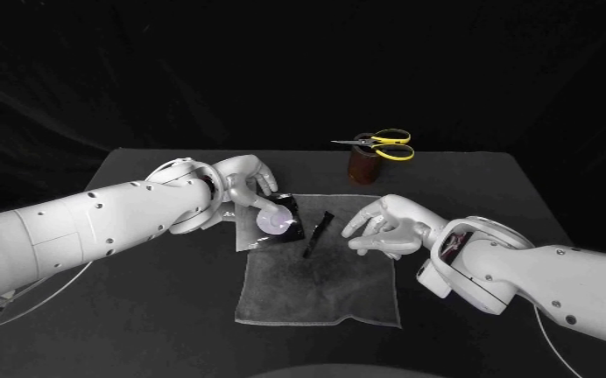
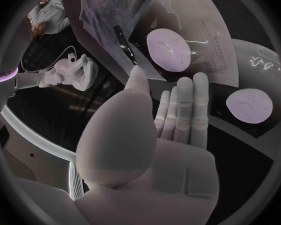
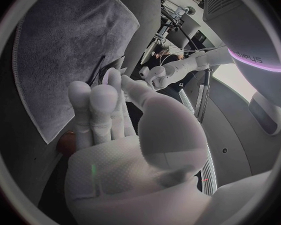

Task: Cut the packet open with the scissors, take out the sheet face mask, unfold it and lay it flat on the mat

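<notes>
Packet [image 1: 271, 222] is glossy with a pale round patch on its face, lying flat at the mat's [image 1: 322, 295] far-left corner. Left hand [image 1: 236, 187] hovers over it. Right hand [image 1: 386, 226] hovers over the mat's far-right edge, fingers loosely apart, holding nothing.

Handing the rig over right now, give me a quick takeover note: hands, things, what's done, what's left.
Left hand holds nothing, above the packet at the far left corner of the mat.
Right hand holds nothing, fingers apart, at the mat's right edge.
Scissors rest on the brown cup beyond the mat. A thin dark strip lies on the mat.
Done: packet probably cut, judging by that strip.
Left: take out the mask, unfold it, lay it flat.
</notes>
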Motion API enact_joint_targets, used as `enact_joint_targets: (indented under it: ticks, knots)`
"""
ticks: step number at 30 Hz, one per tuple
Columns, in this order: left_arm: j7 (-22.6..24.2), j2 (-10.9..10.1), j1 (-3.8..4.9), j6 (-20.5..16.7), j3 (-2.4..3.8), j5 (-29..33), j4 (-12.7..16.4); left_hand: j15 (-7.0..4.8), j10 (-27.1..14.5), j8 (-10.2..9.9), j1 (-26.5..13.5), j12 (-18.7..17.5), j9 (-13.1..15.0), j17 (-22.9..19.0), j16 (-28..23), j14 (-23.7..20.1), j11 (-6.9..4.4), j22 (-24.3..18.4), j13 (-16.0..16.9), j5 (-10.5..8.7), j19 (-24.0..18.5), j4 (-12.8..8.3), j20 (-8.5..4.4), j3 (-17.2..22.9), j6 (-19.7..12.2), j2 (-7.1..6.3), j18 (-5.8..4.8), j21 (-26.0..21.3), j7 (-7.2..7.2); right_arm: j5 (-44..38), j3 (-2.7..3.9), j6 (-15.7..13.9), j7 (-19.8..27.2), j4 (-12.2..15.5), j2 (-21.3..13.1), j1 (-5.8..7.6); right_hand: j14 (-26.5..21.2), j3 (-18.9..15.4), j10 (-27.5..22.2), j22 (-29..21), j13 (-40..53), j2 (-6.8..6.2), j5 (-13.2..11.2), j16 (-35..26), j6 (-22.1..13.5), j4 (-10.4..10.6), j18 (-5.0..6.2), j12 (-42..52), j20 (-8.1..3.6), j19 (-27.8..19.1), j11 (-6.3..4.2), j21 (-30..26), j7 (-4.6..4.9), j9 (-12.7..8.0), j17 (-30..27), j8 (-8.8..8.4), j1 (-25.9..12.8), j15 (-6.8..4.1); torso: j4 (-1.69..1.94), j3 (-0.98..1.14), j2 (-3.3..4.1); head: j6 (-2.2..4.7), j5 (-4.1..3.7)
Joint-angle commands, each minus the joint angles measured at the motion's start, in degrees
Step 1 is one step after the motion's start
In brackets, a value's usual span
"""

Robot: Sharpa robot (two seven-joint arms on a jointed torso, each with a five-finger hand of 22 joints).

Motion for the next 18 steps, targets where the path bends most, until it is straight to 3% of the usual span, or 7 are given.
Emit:
enact_joint_targets:
  ticks: [1,18]
  knots:
    - [-4.67,1.18,-0.17,-0.26,0.01,-8.67,-0.92,0.25,-1.67,0.9,-0.16,1.73,0.16,0.18,1.64,0.46,0.11,0.93,0.49,0.26,-0.38,0.06,0.21,-1.5,-1.02,-0.87,1.2,1.49,0.2,-2.98,0.07,-2.53,-3.01,-0.31,0.7,0.07,-0.06,0.02,0.11,-0.06,0.28,0.27,-0.2,0.64,-0.28,0.49,-0.64,0.22,0.01,0.24,-0.01,0.07,-0.11,0.11,0.35,0.26,-0.5,-0.5,-0.05,-0.02,0.03,-0.16,0.31]
    - [-11.39,4.16,-0.37,1.96,0.04,-14.37,-3.63,-0.06,-4.82,5.37,0.02,10.17,0.73,-0.34,6.63,1.21,-0.27,3.99,2.82,0.21,-1.26,-0.01,0.1,-0.87,-2.11,0.1,1.27,6.3,0.32,-3.56,0.27,-3.16,-4.0,-0.9,2.12,0.23,-0.03,0.15,-0.27,0.67,1.66,0.17,-0.18,2.72,-0.71,0.99,-0.75,0.49,-0.01,0.66,0.02,0.38,-0.07,0.45,2.18,0.36,-0.55,-0.5,-0.06,-0.01,-0.05,-0.76,0.16]
